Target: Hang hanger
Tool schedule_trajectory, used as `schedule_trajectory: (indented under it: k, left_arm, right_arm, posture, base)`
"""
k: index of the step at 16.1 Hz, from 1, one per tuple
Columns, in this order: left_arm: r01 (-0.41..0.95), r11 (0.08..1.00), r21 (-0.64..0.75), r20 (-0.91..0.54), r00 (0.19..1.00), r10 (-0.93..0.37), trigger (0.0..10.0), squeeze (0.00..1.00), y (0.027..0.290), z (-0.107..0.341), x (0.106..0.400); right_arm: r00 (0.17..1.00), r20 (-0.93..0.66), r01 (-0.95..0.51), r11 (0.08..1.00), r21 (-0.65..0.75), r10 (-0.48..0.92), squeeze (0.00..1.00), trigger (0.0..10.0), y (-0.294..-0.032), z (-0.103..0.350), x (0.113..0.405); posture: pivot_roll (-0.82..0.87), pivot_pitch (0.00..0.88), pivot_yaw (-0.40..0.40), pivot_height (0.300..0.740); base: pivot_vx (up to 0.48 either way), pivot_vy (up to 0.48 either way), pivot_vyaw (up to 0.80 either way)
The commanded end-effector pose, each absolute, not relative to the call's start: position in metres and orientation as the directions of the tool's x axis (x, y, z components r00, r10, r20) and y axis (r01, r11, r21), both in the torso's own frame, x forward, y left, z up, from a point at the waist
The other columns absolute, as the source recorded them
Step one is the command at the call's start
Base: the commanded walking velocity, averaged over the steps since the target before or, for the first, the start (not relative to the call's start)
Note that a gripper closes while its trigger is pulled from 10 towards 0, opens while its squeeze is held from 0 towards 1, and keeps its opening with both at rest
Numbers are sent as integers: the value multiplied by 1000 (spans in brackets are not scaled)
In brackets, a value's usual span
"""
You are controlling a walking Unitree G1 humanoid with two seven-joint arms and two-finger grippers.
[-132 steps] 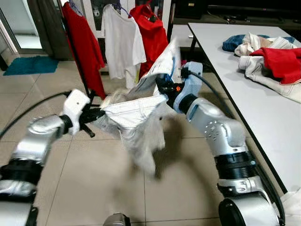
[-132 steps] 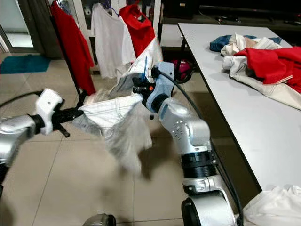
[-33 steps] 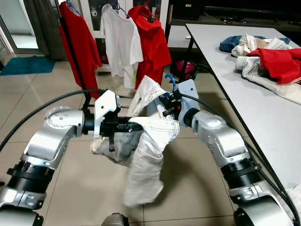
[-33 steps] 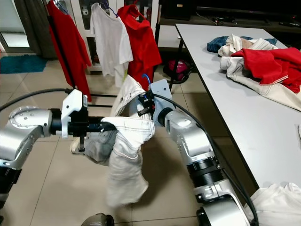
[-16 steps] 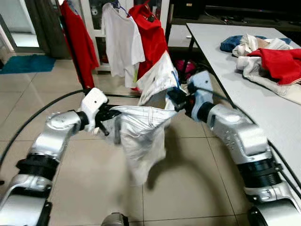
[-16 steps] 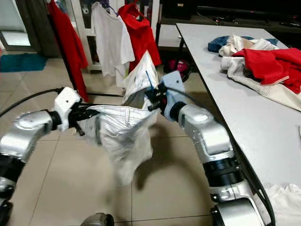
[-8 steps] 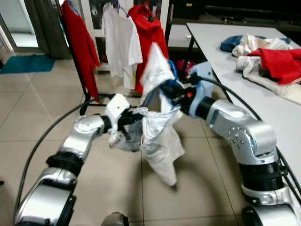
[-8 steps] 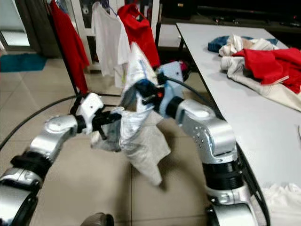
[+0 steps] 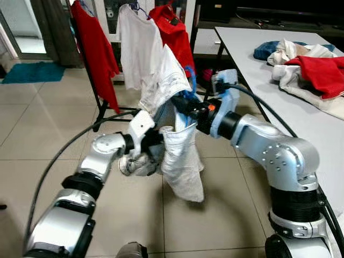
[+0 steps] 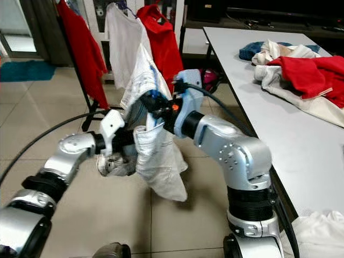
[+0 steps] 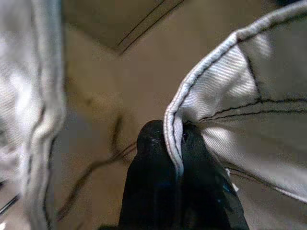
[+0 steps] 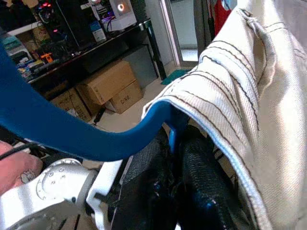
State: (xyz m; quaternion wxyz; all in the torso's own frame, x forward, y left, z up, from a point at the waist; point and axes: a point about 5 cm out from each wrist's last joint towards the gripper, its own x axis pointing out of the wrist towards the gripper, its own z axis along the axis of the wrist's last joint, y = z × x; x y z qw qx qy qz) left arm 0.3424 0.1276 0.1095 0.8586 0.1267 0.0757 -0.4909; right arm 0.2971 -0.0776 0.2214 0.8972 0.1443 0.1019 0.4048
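A tiled floor [image 9: 32, 134] lies before a clothes rack [image 9: 99, 102] hung with red and white shirts. The right tool [image 12: 175, 143] is clamped on the blue hanger [image 12: 72, 136], which carries white trousers [image 9: 180, 156] raised in front of the rack. The left tool [image 11: 175, 143] pinches the trousers' hem (fingers closed). More clothes [image 9: 306, 64] lie on the table [image 9: 269, 80] to the right.

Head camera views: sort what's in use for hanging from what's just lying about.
In use:
blue hanger, in right claw
white garment, hem pinched by left claw
clothes rack

Lying about:
clothes pile on table
teal mat
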Motion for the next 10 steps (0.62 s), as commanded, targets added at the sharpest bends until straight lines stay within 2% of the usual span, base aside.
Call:
schedule_trajectory:
  k: [1, 2, 3, 6, 9, 10]
  left_arm:
    - [854, 499, 149, -189, 520, -833, 4196, 0, 123, 120, 346]
    - [852, 506, 131, -213, 523, -825, 10000, 0, 118, 113, 345]
    - [850, 507, 142, -253, 526, -812, 10000, 1000, 117, 106, 344]
    - [854, 508, 110, -277, 518, -810, 10000, 1000, 122, 100, 341]
    - [898, 441, 4, -205, 432, -878, 10000, 1000, 125, 99, 327]
    - [914, 404, -37, -164, 393, -905, 10000, 1000, 132, 100, 317]
  right_arm:
    - [575, -9, -764, 541, 351, 818, 0, 0, -65, 233, 287]
    - [576, -13, -762, 543, 354, 817, 0, 0, -64, 234, 288]
    - [580, -18, -759, 548, 353, 815, 0, 0, -64, 234, 288]
    - [607, -36, -740, 581, 338, 794, 0, 0, -67, 233, 292]
    - [695, -61, -663, 671, 333, 717, 0, 0, -76, 227, 302]
    - [760, -96, -588, 742, 321, 643, 0, 0, -87, 219, 310]
  posture:
    - [-137, 0, -16, 740]
    - [-137, 0, -16, 740]
    - [-137, 0, -16, 740]
    - [-138, 0, -16, 740]
    - [-134, 0, -16, 740]
    - [-134, 0, -16, 740]
  base:
    - [0, 0, 0]
    - [0, 0, 0]
    - [0, 0, 0]
    - [0, 0, 0]
    - [0, 0, 0]
    - [0, 0, 0]
